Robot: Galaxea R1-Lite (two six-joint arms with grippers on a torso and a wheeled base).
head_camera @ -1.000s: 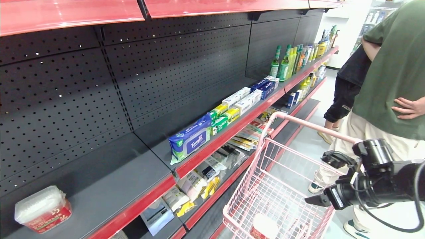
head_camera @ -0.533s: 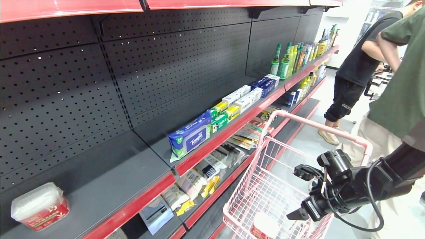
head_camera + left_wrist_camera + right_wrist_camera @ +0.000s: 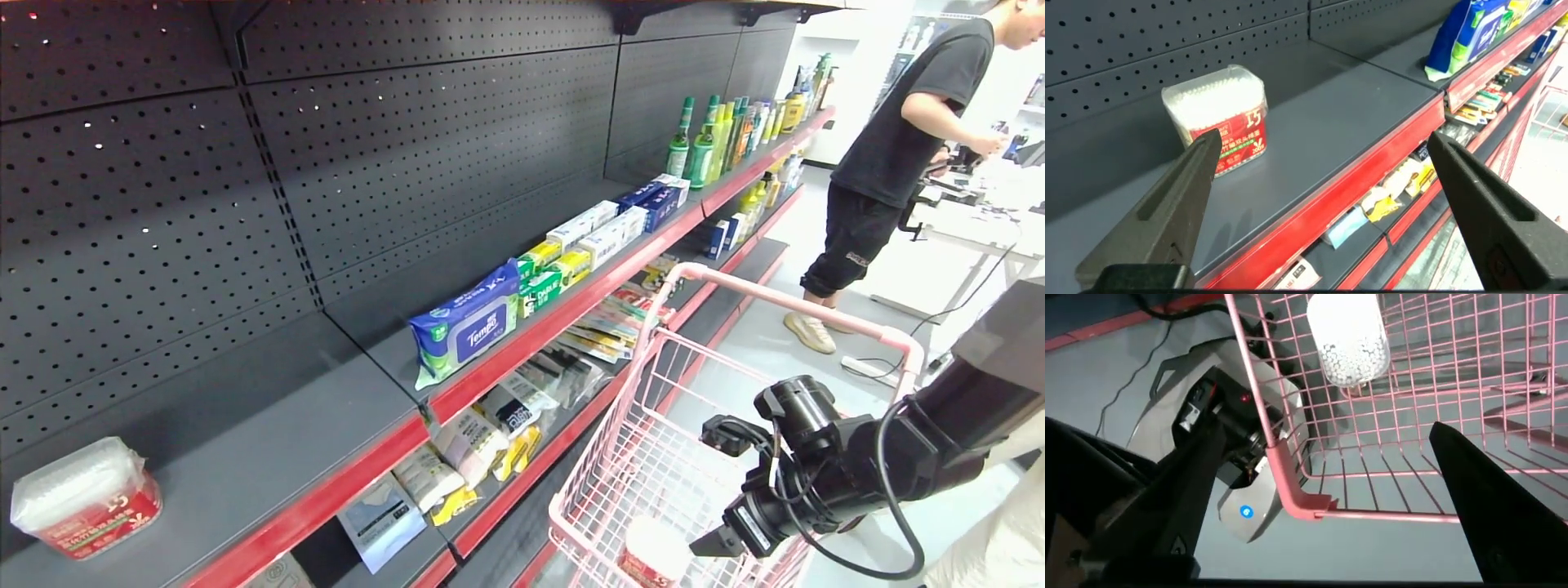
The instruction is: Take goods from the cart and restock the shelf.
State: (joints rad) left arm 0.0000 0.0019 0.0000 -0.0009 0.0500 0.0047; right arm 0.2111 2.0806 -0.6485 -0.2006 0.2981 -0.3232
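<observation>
**Shop aisle: right hand sinks toward the cart**

The grey shelf point(image 3: 269, 457) runs along a black pegboard wall, and the pink wire cart point(image 3: 784, 306) stands just beside its red edge. Over the last second our right hand point(image 3: 709, 542) has come down from beside the cart's handle to low over the basket. Its fingers are spread wide and hold nothing. A white-topped jar point(image 3: 653, 555) lies in the basket near them, not yet touched. The whole head view has also tipped downward, so we read the apparent shift of the shelf as camera motion, not as goods moving. Our left hand point(image 3: 1323, 139) hovers before the shelf, likewise spread and empty, facing a tub of cotton swabs point(image 3: 1217, 118) that stands there. We judge the pick from the cart is about to start; nothing new has reached the shelf
</observation>
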